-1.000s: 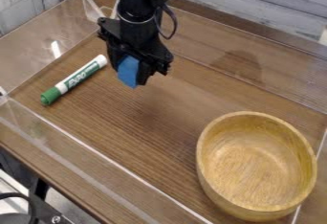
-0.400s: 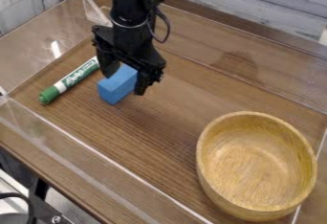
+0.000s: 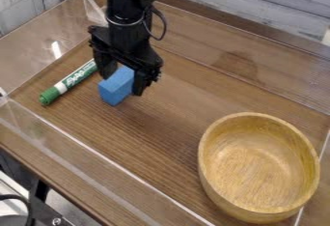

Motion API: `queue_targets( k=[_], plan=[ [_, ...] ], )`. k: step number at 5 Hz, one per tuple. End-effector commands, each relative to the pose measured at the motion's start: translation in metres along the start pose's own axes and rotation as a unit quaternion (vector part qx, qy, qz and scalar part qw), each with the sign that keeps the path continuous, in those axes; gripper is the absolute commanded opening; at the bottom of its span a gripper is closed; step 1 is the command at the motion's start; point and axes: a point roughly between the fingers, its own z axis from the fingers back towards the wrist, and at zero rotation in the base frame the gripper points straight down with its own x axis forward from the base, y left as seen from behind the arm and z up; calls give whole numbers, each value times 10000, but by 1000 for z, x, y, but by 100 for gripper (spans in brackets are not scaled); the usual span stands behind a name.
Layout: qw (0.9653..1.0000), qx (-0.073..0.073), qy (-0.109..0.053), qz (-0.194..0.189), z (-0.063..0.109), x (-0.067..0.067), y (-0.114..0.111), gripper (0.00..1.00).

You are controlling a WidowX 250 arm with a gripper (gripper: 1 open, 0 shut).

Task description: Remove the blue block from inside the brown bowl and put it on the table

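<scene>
Blue block (image 3: 118, 86) on table (image 3: 161, 126), beside marker (image 3: 68, 83); end effector (image 3: 126, 73) open above block.

The brown bowl (image 3: 260, 169) sits on the wood-grain counter (image 3: 149, 138), with bare wood showing inside it. The blue block (image 3: 118, 86) rests on the counter, well apart from the bowl and farther back to its left in the view. The black tool (image 3: 125, 64) is open right at the block, farther from the bowl. The green-and-white marker (image 3: 68, 82) lies just beside the block, on the side away from the bowl.
</scene>
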Motion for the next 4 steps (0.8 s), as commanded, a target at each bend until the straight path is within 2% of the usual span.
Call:
queue_targets(
  k=[1,4],
  plan=[
    [9994,1,-338,21,17,12,8,100],
    [9993,-152,-342,-44,19,13,11,100]
  ],
)
